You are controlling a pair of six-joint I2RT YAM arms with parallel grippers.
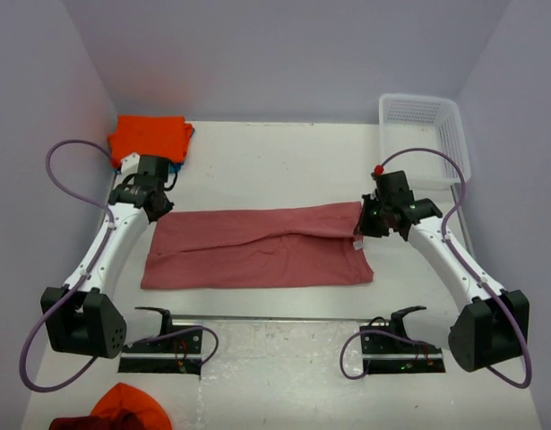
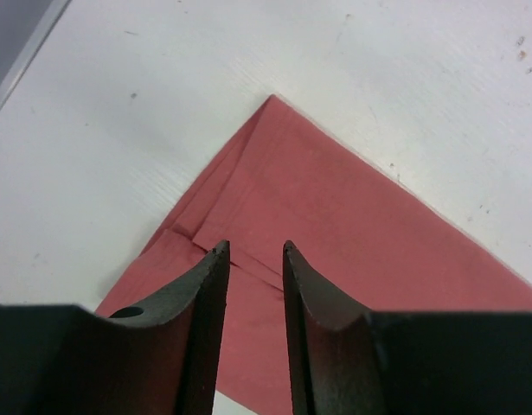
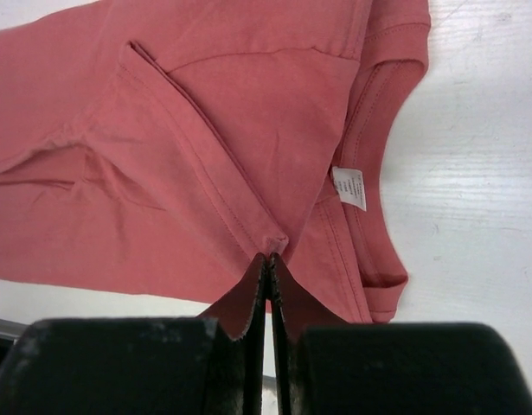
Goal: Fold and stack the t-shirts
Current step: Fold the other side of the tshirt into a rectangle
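The salmon-red t-shirt (image 1: 257, 246) lies folded into a long band across the middle of the table. Its white tag (image 3: 349, 188) shows at the collar. My left gripper (image 2: 255, 251) hovers open over the shirt's far left corner (image 2: 274, 104), jaws apart with nothing between them. My right gripper (image 3: 272, 256) is shut on a pinch of a seamed fold at the shirt's right end, near the collar. A folded orange t-shirt (image 1: 150, 136) sits at the back left on a teal one (image 1: 189, 132), of which only an edge shows.
A white lattice basket (image 1: 423, 134) stands at the back right corner. More orange and dark red cloth (image 1: 123, 410) lies at the near left, below the arm bases. White walls close in the table on three sides.
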